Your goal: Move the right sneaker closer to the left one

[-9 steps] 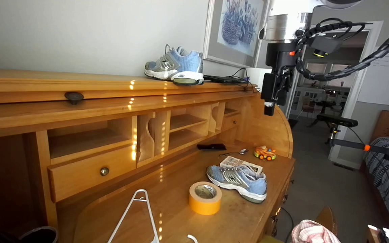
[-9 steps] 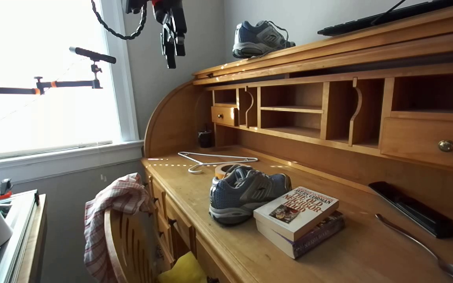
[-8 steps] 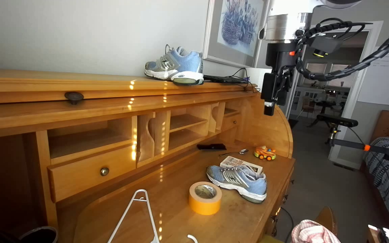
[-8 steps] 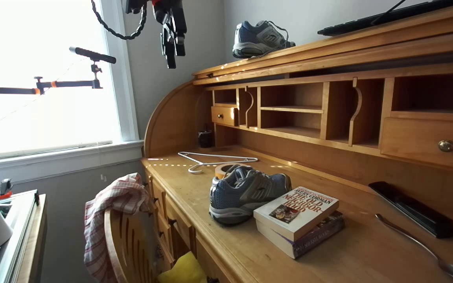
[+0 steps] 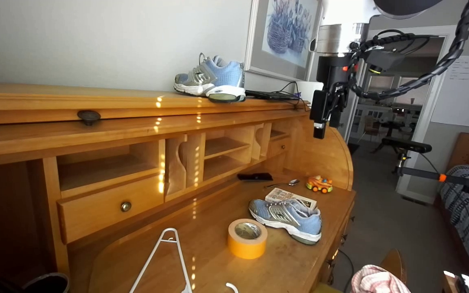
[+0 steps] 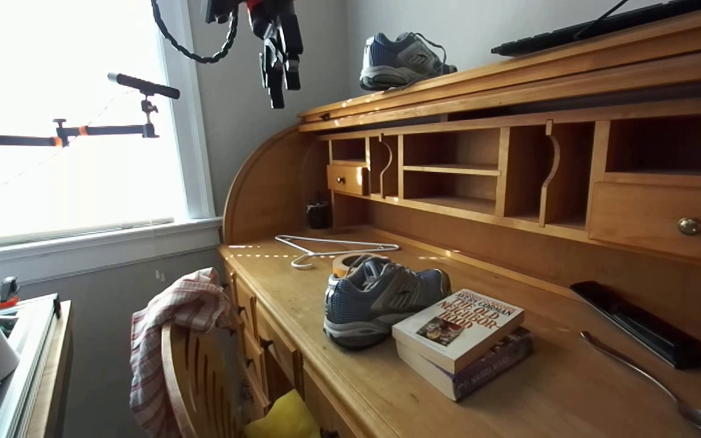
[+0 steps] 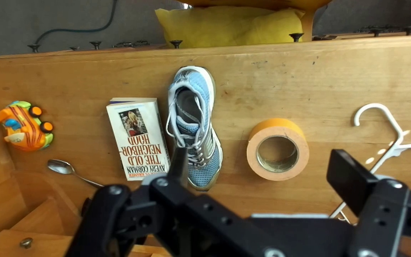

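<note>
Blue upper sneaker [image 5: 220,77] plus lower sneaker [image 5: 288,218] make two; one tape roll [image 5: 247,245]; two fingers [image 7: 351,180] stand apart.

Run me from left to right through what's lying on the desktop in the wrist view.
Toy car, spoon, books, sneaker, tape, hanger.

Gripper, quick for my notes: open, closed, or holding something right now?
Gripper: open, jaws wide apart in the wrist view, holding nothing.
</note>
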Robot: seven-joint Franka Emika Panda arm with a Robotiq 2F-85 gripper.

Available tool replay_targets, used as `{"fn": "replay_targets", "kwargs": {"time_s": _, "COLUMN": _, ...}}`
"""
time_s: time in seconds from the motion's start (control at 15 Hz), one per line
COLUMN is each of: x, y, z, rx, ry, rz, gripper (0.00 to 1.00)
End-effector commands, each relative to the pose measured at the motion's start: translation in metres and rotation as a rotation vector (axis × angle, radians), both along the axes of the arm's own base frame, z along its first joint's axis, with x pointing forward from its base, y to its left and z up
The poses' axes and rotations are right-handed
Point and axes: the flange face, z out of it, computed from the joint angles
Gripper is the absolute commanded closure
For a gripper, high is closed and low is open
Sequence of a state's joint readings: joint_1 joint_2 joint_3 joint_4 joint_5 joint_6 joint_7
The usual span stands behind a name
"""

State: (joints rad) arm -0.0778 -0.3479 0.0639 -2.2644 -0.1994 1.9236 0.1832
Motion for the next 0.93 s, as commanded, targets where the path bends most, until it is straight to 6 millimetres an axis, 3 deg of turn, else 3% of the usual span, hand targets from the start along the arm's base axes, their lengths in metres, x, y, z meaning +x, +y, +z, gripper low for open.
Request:
{"fn": "replay_targets", "kwargs": {"time_s": 0.0, "x": 0.001, "y": 0.0, "z": 0.001, "rx": 0.0, "ry": 0.0, "rz": 0.0, "gripper": 0.0}}
{"fn": "replay_targets", "kwargs": {"time_s": 0.4, "x": 0.001, "y": 0.001, "z": 0.002, "rx": 0.0, "ry": -0.002, "rz": 0.001, "gripper": 0.0}}
{"fn": "replay_targets", "kwargs": {"time_s": 0.87, "x": 0.015, "y": -0.04, "z": -0.008, "rx": 0.129, "ry": 0.0, "rz": -0.108, "gripper": 0.0}}
